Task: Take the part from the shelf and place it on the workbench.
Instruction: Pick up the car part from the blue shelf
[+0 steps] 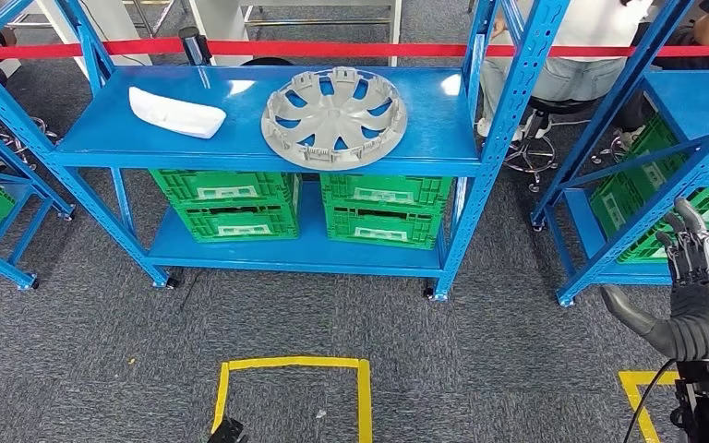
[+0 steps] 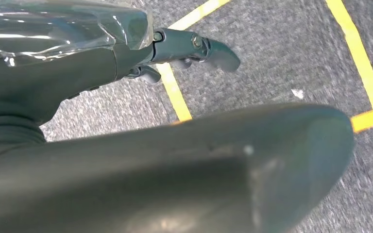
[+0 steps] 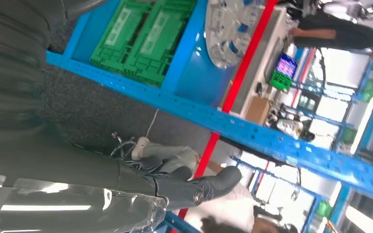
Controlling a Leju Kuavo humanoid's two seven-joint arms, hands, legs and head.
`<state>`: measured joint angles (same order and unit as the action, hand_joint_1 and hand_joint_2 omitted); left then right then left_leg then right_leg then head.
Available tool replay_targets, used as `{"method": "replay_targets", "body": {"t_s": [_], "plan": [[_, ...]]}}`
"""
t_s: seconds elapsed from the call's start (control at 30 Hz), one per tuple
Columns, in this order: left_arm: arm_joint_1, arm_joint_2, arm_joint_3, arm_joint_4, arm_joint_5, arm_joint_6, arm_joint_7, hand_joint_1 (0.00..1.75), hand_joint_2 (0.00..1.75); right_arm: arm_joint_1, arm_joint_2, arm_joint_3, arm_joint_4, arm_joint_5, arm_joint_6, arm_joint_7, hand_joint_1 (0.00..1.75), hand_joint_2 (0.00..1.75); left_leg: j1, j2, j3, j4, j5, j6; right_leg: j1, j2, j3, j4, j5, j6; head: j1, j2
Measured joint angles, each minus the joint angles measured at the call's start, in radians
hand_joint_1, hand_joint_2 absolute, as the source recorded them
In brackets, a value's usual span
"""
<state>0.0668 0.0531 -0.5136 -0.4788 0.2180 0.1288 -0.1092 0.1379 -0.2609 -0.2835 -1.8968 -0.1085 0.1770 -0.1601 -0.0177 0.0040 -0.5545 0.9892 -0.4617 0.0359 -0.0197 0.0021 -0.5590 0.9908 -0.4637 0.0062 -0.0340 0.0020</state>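
**Operator:** While you stand off from the blue shelf (image 1: 268, 148), which part do you want, and where is it?

**Spotter:** Your likeliest target is the grey wheel cover (image 1: 334, 117), lying flat on the upper deck at about twelve o'clock from you. A white moulded part (image 1: 176, 113) lies beside it, toward ten o'clock. The task doesn't say which one.

**Operator:** How will the cover handle?

**Spotter:** I'd judge it light, stiff plastic, broad and smooth, so it could slip or tip in one hand. Take it at the rim nearest you, or hook your fingers through a spoke opening.

**Operator:** And my hands?

**Spotter:** Your right hand (image 1: 692, 295) is raised at four o'clock, fingers spread, holding nothing. Your left hand (image 2: 194, 48) hangs over the carpet and yellow floor tape (image 2: 364, 68); its fingers look apart and empty. Green crates (image 1: 305, 205) sit below.
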Motion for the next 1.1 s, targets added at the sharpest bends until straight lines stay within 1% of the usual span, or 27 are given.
{"method": "replay_targets", "body": {"t_s": [0.07,0.1,0.13,0.17,0.2,0.23,0.27,0.3,0.33,0.37,0.4,0.43,0.5,0.57,0.6,0.63,0.7,0.73,0.77,0.8,0.83,0.87,0.9,0.93,0.97,1.03,1.1], "plan": [[0.000,0.000,0.000,0.000,0.002,0.001,0.000,0.00,0.00,-0.001,-0.002,0.001,-0.001,0.000,0.000,0.000,0.00,1.75,0.005,0.000,0.011,-0.024,0.013,0.007,0.001,-0.002,-0.006,0.010,-0.008,0.005,0.001,0.000],[-0.001,0.000,0.000,0.000,0.004,0.002,0.000,0.00,0.00,-0.003,-0.004,0.000,-0.001,0.000,0.000,0.000,0.00,1.75,0.008,0.001,0.018,-0.037,0.021,0.011,0.002,-0.003,-0.020,0.039,-0.023,0.005,0.002,0.000],[-0.002,-0.002,0.000,0.000,0.005,0.003,0.000,0.00,0.00,-0.004,-0.006,0.000,-0.001,0.000,0.000,0.000,0.00,1.75,0.011,0.001,0.023,-0.047,0.027,0.014,0.002,-0.003,-0.045,0.091,-0.048,0.002,0.003,0.000],[-0.003,-0.003,0.001,0.000,0.007,0.004,0.000,0.00,0.00,-0.004,-0.007,0.000,0.000,0.000,0.000,0.000,0.00,1.75,0.010,0.001,0.023,-0.050,0.029,0.016,0.002,-0.002,-0.079,0.159,-0.077,0.000,0.005,0.000],[-0.004,-0.005,0.001,0.000,0.008,0.004,0.000,0.00,0.00,-0.004,-0.007,0.000,0.001,0.000,0.000,0.000,0.00,1.75,0.009,0.001,0.021,-0.049,0.029,0.017,0.000,-0.002,-0.113,0.228,-0.103,0.001,0.005,0.000],[-0.004,-0.006,0.000,0.000,0.008,0.004,0.000,0.00,0.00,-0.003,-0.007,0.001,0.003,-0.001,0.000,0.001,0.00,1.75,0.009,0.000,0.020,-0.048,0.028,0.016,-0.002,-0.003,-0.136,0.273,-0.116,0.005,0.005,0.000],[-0.004,-0.008,0.000,0.001,0.009,0.004,0.000,0.00,0.00,-0.003,-0.007,0.001,0.004,-0.001,0.000,0.001,0.00,1.75,0.009,0.000,0.019,-0.046,0.027,0.015,-0.004,-0.003,-0.140,0.283,-0.113,0.014,0.005,0.000],[-0.004,-0.009,0.000,0.001,0.009,0.004,0.000,0.00,0.00,-0.003,-0.007,0.001,0.004,-0.001,0.000,0.001,0.00,1.75,0.010,-0.001,0.019,-0.042,0.025,0.012,-0.007,-0.003,-0.122,0.247,-0.094,0.025,0.005,0.000],[-0.004,-0.010,0.000,0.001,0.010,0.004,0.000,0.00,0.00,-0.004,-0.007,0.001,0.005,-0.001,0.000,0.001,0.00,1.75,0.011,-0.003,0.019,-0.036,0.021,0.007,-0.010,-0.003,-0.085,0.177,-0.064,0.037,0.006,0.000],[-0.004,-0.011,0.000,0.001,0.010,0.005,0.000,0.00,0.00,-0.006,-0.007,0.001,0.005,-0.001,0.000,0.001,0.00,1.75,0.011,-0.004,0.017,-0.027,0.016,0.001,-0.012,-0.004,-0.048,0.107,-0.040,0.043,0.006,0.000],[-0.005,-0.011,0.000,0.001,0.011,0.005,0.000,0.00,0.00,-0.007,-0.008,0.002,0.006,-0.001,0.000,0.001,0.00,1.75,0.010,-0.005,0.014,-0.017,0.010,-0.006,-0.014,-0.003,-0.018,0.049,-0.022,0.042,0.006,0.000],[-0.005,-0.010,0.000,0.001,0.011,0.006,0.001,0.00,0.00,-0.008,-0.008,0.002,0.006,-0.001,-0.001,0.002,0.00,1.75,0.008,-0.005,0.011,-0.009,0.005,-0.012,-0.014,-0.002,-0.002,0.019,-0.014,0.036,0.005,0.000],[-0.005,-0.009,0.000,0.001,0.012,0.007,0.001,0.00,0.00,-0.010,-0.008,0.005,0.007,-0.001,-0.001,0.003,0.00,1.75,0.005,-0.005,0.006,-0.001,0.001,-0.018,-0.011,0.000,0.000,0.013,-0.013,0.017,0.004,0.000],[-0.005,-0.007,0.000,0.001,0.012,0.009,0.002,0.00,0.00,-0.011,-0.008,0.007,0.008,-0.001,-0.001,0.003,0.00,1.75,0.009,-0.005,0.001,0.010,-0.007,-0.025,-0.013,0.000,0.000,0.013,-0.011,0.006,0.003,0.000],[-0.005,-0.006,0.000,0.001,0.012,0.009,0.002,0.00,0.00,-0.012,-0.009,0.007,0.008,-0.001,-0.001,0.003,0.00,1.75,0.012,-0.005,-0.010,0.035,-0.024,-0.031,-0.015,0.000,0.001,0.012,-0.011,0.002,0.003,0.000],[-0.005,-0.006,0.000,0.001,0.012,0.009,0.002,0.00,0.00,-0.013,-0.009,0.008,0.008,-0.001,-0.001,0.003,0.00,1.75,0.014,-0.005,-0.031,0.080,-0.051,-0.037,-0.016,0.000,0.002,0.012,-0.011,-0.003,0.002,0.000],[-0.005,-0.006,0.000,0.001,0.012,0.009,0.002,0.00,0.00,-0.013,-0.009,0.009,0.008,-0.001,-0.001,0.003,0.00,1.75,0.019,-0.005,-0.099,0.213,-0.109,-0.045,-0.013,0.000,0.002,0.012,-0.014,-0.010,0.001,0.000],[-0.004,-0.006,0.000,0.002,0.012,0.009,0.002,0.00,0.00,-0.013,-0.009,0.010,0.008,-0.001,-0.001,0.003,0.00,1.75,0.021,-0.005,-0.130,0.267,-0.123,-0.046,-0.011,0.000,0.002,0.012,-0.015,-0.013,0.001,0.000],[-0.004,-0.006,0.000,0.002,0.012,0.009,0.002,0.00,0.00,-0.013,-0.009,0.011,0.009,-0.001,-0.001,0.003,0.00,1.75,0.021,-0.005,-0.148,0.292,-0.120,-0.044,-0.009,0.001,0.003,0.012,-0.017,-0.015,0.001,0.000],[-0.004,-0.006,0.000,0.002,0.012,0.009,0.002,0.00,0.00,-0.013,-0.009,0.011,0.009,-0.001,-0.001,0.003,0.00,1.75,0.020,-0.005,-0.146,0.279,-0.098,-0.039,-0.006,0.002,0.005,0.012,-0.019,-0.016,0.001,0.000],[-0.004,-0.005,0.000,0.002,0.012,0.009,0.002,0.00,0.00,-0.013,-0.009,0.012,0.010,-0.001,-0.001,0.003,0.00,1.75,0.018,-0.005,-0.127,0.231,-0.064,-0.030,-0.001,0.003,0.009,0.011,-0.021,-0.017,0.001,0.000],[-0.004,-0.004,0.000,0.002,0.012,0.009,0.002,0.00,0.00,-0.014,-0.009,0.012,0.010,-0.001,-0.001,0.003,0.00,1.75,0.013,-0.005,-0.096,0.162,-0.028,-0.014,0.000,0.004,0.013,0.010,-0.024,-0.017,0.001,0.000],[-0.005,-0.001,0.000,0.002,0.012,0.009,0.002,0.00,0.00,-0.014,-0.009,0.013,0.010,-0.001,-0.001,0.003,0.00,1.75,0.006,-0.002,-0.064,0.097,-0.003,0.005,0.005,0.004,0.017,0.008,-0.026,-0.016,0.004,0.000],[-0.005,0.001,0.000,0.002,0.012,0.009,0.002,0.00,0.00,-0.015,-0.009,0.013,0.011,-0.001,-0.001,0.003,0.00,1.75,-0.002,0.002,-0.040,0.048,0.008,0.021,0.004,0.004,0.020,0.005,-0.028,-0.013,0.005,0.000],[-0.006,0.003,0.000,0.002,0.012,0.009,0.003,0.00,0.00,-0.015,-0.009,0.014,0.011,-0.001,-0.001,0.003,0.00,1.75,-0.009,0.006,-0.025,0.016,0.010,0.034,0.001,0.004,0.024,0.001,-0.028,-0.008,0.007,0.000],[-0.006,0.006,0.001,0.003,0.013,0.010,0.003,0.00,0.00,-0.014,-0.009,0.016,0.012,-0.001,-0.001,0.002,0.00,1.75,-0.015,0.010,-0.009,-0.017,0.007,0.045,-0.003,0.000,0.029,0.003,-0.012,0.011,0.007,0.000],[-0.005,0.007,0.001,0.003,0.013,0.010,0.003,0.00,0.00,-0.014,-0.010,0.017,0.013,-0.001,-0.001,0.002,0.00,1.75,-0.011,0.007,0.022,-0.049,0.013,0.050,-0.003,-0.003,0.031,0.019,-0.008,0.023,0.010,0.000]]}}
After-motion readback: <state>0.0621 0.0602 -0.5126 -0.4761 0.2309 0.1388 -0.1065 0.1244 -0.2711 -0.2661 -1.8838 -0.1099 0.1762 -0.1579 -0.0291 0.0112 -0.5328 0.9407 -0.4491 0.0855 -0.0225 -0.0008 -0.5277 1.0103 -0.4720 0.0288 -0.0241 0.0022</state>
